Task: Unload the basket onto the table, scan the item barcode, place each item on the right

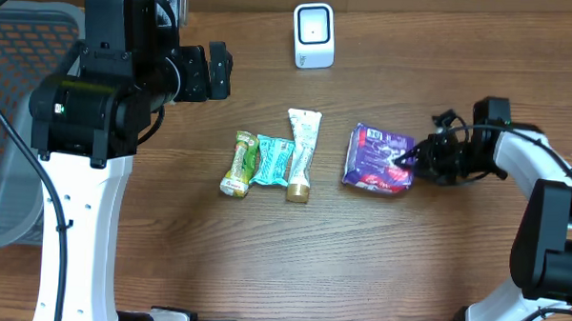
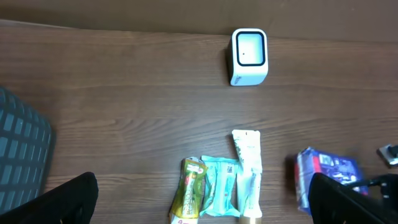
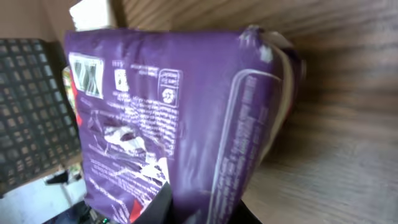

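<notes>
The right pincer grasps the right edge of the purple packet, which is held just above the tabletop at centre right. The left pincer stands released at upper left.

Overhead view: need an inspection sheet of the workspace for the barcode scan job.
Surface: wooden table, no spills seen.
Job's things: scanner upright at the far edge; purple packet right of centre.
Clutter: green packet, teal packet and white tube side by side at centre.
End effectors: left end effector open, holding nothing; right end effector closed on the purple packet's right edge.
Cables: black cable looping beside the left arm.
Surroundings: grey basket at the left.
</notes>
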### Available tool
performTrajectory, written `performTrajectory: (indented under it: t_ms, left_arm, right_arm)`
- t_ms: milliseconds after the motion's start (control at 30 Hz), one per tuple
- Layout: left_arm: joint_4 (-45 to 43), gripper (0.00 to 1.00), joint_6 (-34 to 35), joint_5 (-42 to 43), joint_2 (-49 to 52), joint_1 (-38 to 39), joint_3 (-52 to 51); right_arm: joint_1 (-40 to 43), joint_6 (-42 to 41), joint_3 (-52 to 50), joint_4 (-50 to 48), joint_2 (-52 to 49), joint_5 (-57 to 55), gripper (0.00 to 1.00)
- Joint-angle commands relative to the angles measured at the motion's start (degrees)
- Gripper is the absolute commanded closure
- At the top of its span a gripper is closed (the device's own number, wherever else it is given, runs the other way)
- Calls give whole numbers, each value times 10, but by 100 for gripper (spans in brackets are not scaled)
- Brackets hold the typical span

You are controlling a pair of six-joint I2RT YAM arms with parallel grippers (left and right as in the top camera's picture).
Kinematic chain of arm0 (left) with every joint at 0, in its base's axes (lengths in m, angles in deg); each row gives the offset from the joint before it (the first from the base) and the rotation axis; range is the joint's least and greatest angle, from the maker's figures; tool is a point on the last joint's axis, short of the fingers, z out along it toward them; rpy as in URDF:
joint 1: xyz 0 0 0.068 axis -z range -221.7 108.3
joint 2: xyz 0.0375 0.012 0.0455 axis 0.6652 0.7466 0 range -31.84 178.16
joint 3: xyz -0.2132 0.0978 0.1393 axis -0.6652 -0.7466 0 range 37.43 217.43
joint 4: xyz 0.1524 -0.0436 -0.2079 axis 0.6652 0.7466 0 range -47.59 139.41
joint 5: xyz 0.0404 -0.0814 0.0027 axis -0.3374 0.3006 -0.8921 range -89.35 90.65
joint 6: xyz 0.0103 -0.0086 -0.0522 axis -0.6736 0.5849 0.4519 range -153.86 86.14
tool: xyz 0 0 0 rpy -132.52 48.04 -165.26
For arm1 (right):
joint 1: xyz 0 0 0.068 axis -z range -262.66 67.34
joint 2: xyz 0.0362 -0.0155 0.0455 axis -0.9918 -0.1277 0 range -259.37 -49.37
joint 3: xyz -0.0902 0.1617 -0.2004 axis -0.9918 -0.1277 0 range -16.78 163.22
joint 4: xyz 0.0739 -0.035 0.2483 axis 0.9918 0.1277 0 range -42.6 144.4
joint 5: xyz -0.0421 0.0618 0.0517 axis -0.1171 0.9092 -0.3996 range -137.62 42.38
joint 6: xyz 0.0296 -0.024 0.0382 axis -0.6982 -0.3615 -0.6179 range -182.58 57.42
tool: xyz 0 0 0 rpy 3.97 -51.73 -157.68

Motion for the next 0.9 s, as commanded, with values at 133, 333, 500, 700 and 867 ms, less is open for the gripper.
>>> performTrajectory:
  t_ms: [133, 333, 500, 700, 867]
  left_arm:
    - [-1, 1, -7, -4, 2, -2, -2]
    - [-1, 0, -7, -4, 2, -2, -2]
    - [-1, 0, -7, -4, 2, -2, -2]
    - [-1, 0, -7, -4, 2, -2, -2]
    - [-1, 0, -7, -4, 2, -2, -2]
  right_arm:
    - [-78, 3, 207, 126, 81, -111, 88]
    - [-214, -42, 354, 167, 100, -379, 90]
    - [-305, -60, 360, 155, 98, -509, 91]
    - [-323, -70, 360, 113, 99, -588, 96]
    - [-373, 70, 360, -95, 84, -964, 96]
